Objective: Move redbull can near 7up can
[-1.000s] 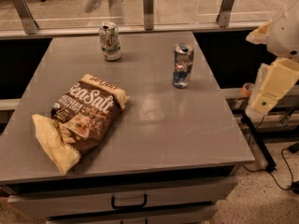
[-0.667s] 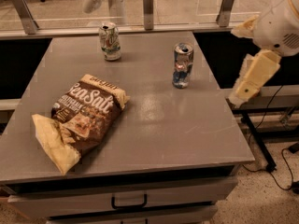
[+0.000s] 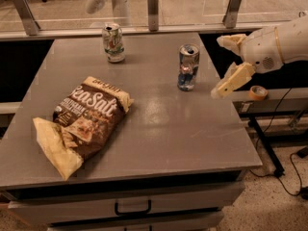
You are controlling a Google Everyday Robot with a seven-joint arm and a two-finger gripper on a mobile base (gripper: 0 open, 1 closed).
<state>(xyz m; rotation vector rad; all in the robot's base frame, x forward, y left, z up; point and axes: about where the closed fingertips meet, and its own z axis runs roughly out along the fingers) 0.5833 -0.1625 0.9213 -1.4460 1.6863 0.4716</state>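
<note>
The redbull can, slim, blue and silver, stands upright on the right part of the grey table. The 7up can, white with green markings, stands upright near the table's far edge, to the left of the redbull can and well apart from it. My gripper hangs at the table's right edge, a short way to the right of the redbull can and about level with it. It is open and empty, its two cream fingers spread and pointing left.
A brown sea-salt chip bag lies on the left half of the table. A roll of tape sits on a ledge to the right. Drawers with a handle are below the tabletop. A railing runs behind the table.
My arm has moved down and to the left, from beside the table's right side to close beside the redbull can. The cans and the bag have not moved.
</note>
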